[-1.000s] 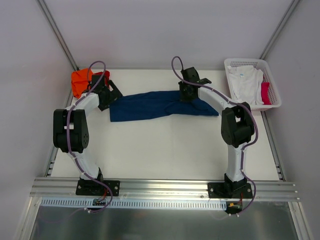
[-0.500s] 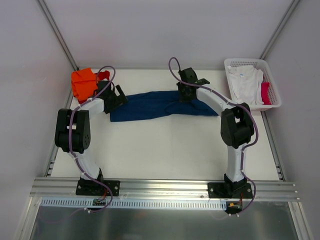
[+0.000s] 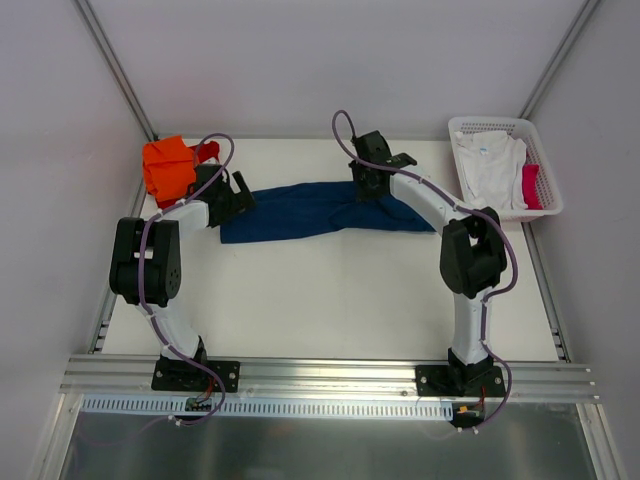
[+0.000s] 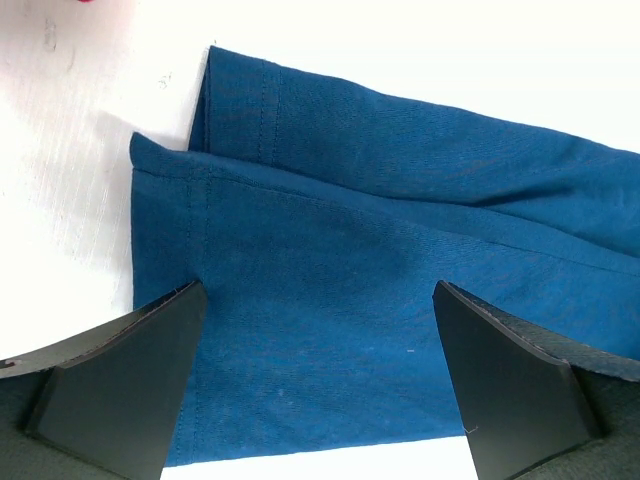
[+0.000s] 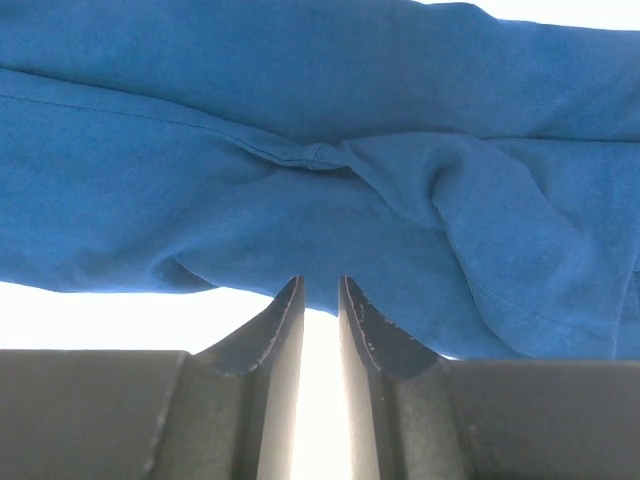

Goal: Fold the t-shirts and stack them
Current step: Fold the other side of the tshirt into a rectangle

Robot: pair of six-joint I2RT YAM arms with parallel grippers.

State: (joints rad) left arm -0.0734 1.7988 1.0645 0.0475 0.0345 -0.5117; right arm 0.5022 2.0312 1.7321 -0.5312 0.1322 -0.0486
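No legible text, label, brand mark or number appears in any view: none on the navy blue cloth t-shirt [image 3: 290, 212], the white plastic lattice basket [image 3: 490, 121], or the white table top [image 3: 330, 300].

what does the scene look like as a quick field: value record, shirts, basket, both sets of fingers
navy shirt: lying in a long strip across the table
orange shirt: bunched at the far left corner, red shirt beside it
basket: far right, white shirt inside
left fingers: wide open over the navy hem
right fingers: nearly closed, thin gap, no cloth seen between
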